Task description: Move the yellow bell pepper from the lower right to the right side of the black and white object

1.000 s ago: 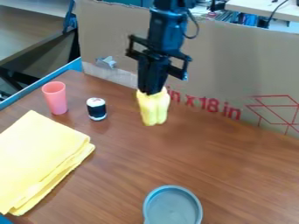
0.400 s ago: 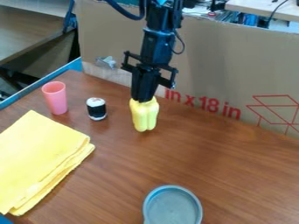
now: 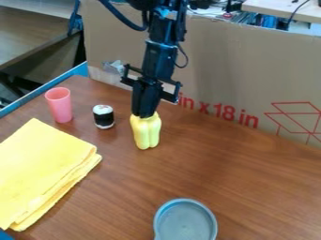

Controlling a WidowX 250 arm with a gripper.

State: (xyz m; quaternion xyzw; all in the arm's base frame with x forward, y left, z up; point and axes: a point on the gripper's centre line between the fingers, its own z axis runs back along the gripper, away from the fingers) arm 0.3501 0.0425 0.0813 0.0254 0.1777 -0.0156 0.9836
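One claw (image 3: 143, 114) is clamped on the top of one yellow lobed thing (image 3: 146, 134), which hangs upright below it over the far, left-of-middle part of the desk (image 3: 232, 164). Besides that there are one pink cup (image 3: 59, 106), one small black-and-white roll (image 3: 104, 117), one folded yellow cloth (image 3: 44, 171) and one round grey dish (image 3: 186, 222).

Since the earlier frames, the claw and the yellow thing have shifted left and toward the near side; the other four things lie where they did.

The roll is nearest the yellow thing, apart from it on its left, and stands between it and the cup, which is upright. The cloth lies at the left, nearer than both; the dish is at the near edge of view. A cardboard sheet (image 3: 251, 70) walls off the far side, partly hidden by the arm.
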